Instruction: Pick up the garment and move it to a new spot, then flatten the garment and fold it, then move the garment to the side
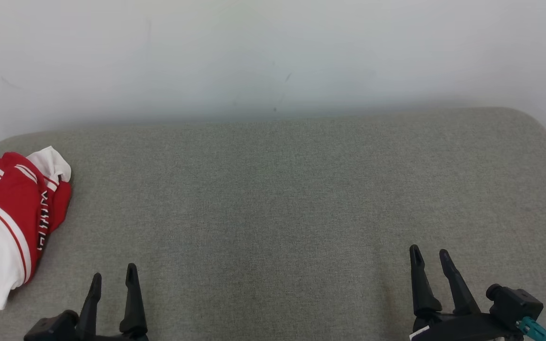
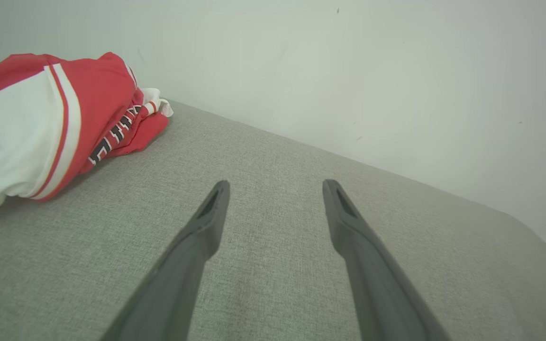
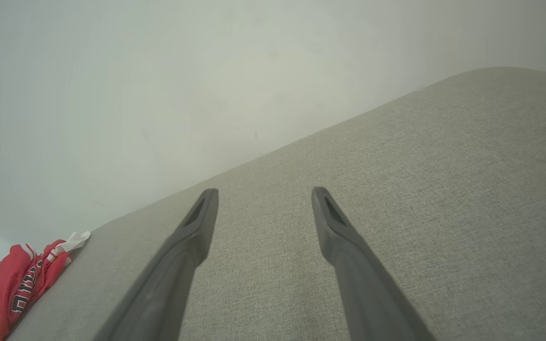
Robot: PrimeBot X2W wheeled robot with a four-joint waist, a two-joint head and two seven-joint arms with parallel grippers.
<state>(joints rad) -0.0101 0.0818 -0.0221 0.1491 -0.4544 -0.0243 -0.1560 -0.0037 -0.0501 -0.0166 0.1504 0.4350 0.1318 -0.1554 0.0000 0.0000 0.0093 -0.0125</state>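
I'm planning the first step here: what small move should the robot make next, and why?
Probably swing the left gripper left and forward toward the garment. It lies bunched at the left end of the grey cushion, both grippers are open and empty, and the right gripper sits far across from it.

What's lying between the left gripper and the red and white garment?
Just bare grey cushion. In the head view the left gripper sits apart from the garment, with plain upholstery between them.
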